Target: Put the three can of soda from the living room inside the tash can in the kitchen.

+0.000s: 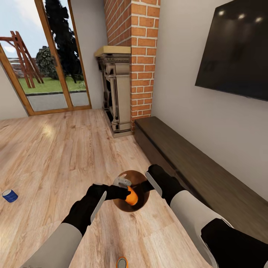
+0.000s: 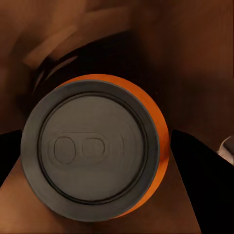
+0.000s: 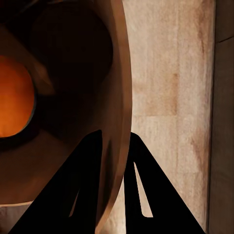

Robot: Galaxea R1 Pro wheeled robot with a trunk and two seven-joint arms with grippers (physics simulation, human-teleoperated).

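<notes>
The robot stands in the wood-floored living room, a red brick fireplace at 12 o'clock and a black wall TV at 2 o'clock above a long dark wooden bench.

The small round trash can with a shiny brown-copper inside is held up in front of the trunk, mouth tipped toward the head camera. The right gripper has its jaws pinched narrowly over the bin's rim, one finger inside the wall and one outside. The left gripper reaches in from 9 o'clock, its jaws closed on an orange soda can with a grey metal top, which sits inside the bin's mouth with copper wall all round it.

A blue soda can with a white band lies on the wooden floor at 9 o'clock, well apart from the arms. Another orange can with a grey top sits at 6 o'clock, cut by the frame edge.

The step in hand looks like dropping the first can into the bin. The risks: the bin is tipped, so a released can could roll back out over the lip. The thin rim grip may slip or twist under the added weight. Withdrawing the left fingers could also knock the wall and lever the bin free.
</notes>
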